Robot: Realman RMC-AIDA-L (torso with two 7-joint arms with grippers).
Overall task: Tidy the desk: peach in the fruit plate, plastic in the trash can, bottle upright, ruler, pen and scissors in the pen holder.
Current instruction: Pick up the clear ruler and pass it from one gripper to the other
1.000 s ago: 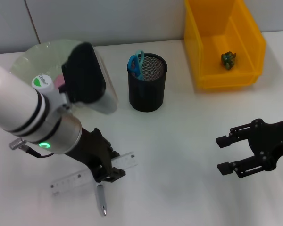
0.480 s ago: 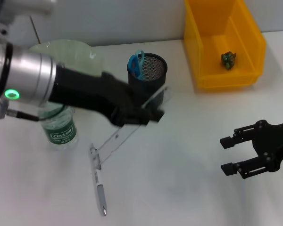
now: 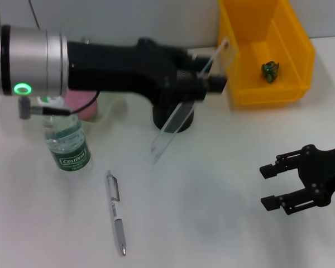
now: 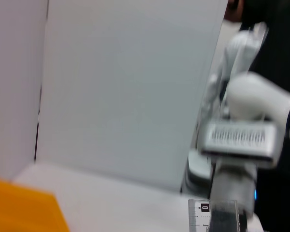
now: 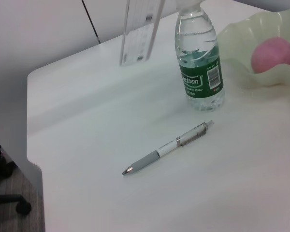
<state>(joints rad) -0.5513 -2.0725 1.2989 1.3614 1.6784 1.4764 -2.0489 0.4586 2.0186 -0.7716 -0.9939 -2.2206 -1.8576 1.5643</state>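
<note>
Now left tool clamping ruler, lifted over pen holder, right tool wide, parked.

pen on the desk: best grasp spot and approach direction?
Probably the bare barrel between clip and grey grip, from straight above. The pen lies flat on the desk with free space on both sides, so jaws spanning its narrow width should fit. The open right gripper is free; the left gripper holds the ruler.
</note>
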